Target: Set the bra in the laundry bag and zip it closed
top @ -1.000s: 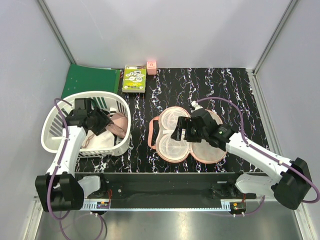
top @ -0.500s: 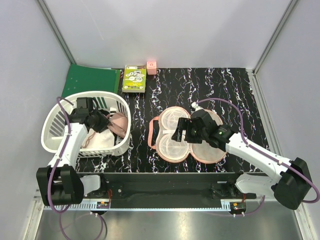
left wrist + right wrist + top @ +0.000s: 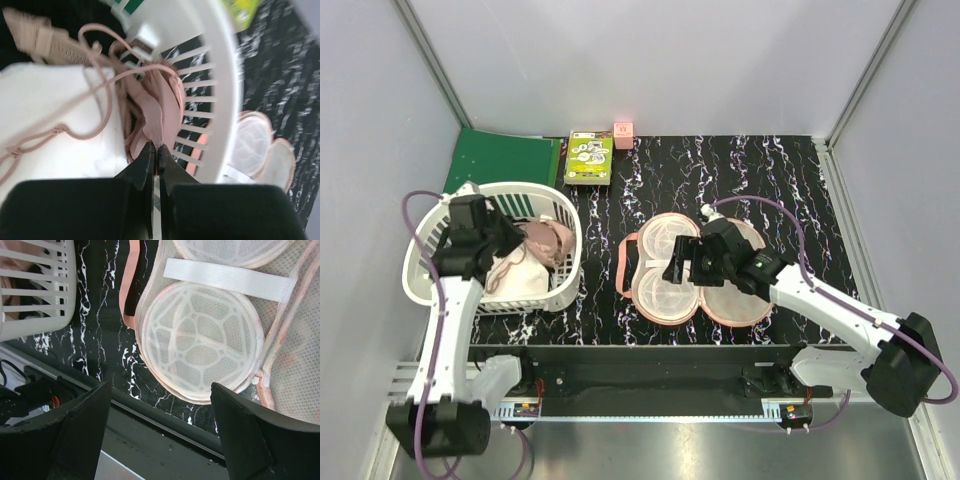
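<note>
Spreading under everything is the black marbled table point(image 3: 800, 200). At its left stands the white slatted basket point(image 3: 570, 215), and the laundry bag point(image 3: 665, 290) lies unzipped at the middle with its mesh faces up. The bra point(image 3: 160, 110) sits in the basket on white clothes point(image 3: 45, 100), straps looping loosely. The left gripper point(image 3: 156, 150) is clamped on a thin fold of the bra. The right gripper point(image 3: 160, 390) hovers spread wide and empty over the bag. Likely risks are the shallow pinch slipping off the satin, or 1 strap snagging a basket slat on lifting.
</note>
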`<act>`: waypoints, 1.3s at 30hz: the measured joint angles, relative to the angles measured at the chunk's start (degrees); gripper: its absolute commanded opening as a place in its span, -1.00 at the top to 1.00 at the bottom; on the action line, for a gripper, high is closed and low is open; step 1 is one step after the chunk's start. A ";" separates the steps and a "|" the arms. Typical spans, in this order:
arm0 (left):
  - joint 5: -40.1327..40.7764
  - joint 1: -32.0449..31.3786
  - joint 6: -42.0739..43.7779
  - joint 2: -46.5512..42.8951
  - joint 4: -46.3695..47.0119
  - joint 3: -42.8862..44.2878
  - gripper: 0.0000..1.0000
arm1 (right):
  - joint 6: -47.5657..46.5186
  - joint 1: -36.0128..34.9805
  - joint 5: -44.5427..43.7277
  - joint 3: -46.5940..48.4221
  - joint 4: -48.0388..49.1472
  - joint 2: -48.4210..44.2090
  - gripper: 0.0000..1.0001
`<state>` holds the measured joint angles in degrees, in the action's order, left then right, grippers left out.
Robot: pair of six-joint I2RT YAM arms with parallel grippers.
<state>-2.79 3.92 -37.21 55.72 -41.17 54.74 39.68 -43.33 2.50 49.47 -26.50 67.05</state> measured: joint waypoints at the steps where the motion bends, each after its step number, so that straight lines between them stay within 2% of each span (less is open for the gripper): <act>1: -0.04 0.00 0.68 -1.92 0.04 1.09 1.00 | -0.50 0.00 0.13 0.28 -0.07 0.57 -0.78; 4: -0.33 0.02 2.89 -6.34 0.33 4.63 1.00 | -3.04 0.00 1.38 3.10 -0.87 3.50 -0.91; 9: -1.64 0.00 6.99 -8.28 0.24 10.49 1.00 | -9.42 0.00 4.57 11.61 -0.72 8.52 -0.99; 18: -4.85 0.00 9.51 -7.56 0.02 16.65 1.00 | -17.79 -0.15 15.72 29.00 4.24 22.23 -0.99; 23: -6.60 0.00 9.79 -5.40 -0.15 24.41 1.00 | -20.06 -1.42 19.76 37.33 5.68 29.31 -1.00; 26: -10.62 -0.13 10.47 -3.78 0.55 28.17 1.00 | -20.96 -2.75 21.77 41.90 6.01 32.04 -0.99; 29: -16.31 -2.51 12.13 -1.92 1.90 30.91 1.00 | -21.86 -3.45 22.86 43.63 6.05 32.37 -0.99; 34: -26.73 -9.97 16.02 3.13 2.54 36.48 1.00 | -23.12 -3.48 22.95 44.11 4.94 31.12 -1.00; 39: -35.41 -16.70 15.98 8.90 5.86 43.19 1.00 | -21.46 -2.12 19.15 41.13 1.79 22.60 -0.99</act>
<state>-38.20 -12.78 -21.23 64.62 -35.31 97.93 18.22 -45.45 21.65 90.61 -24.71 89.65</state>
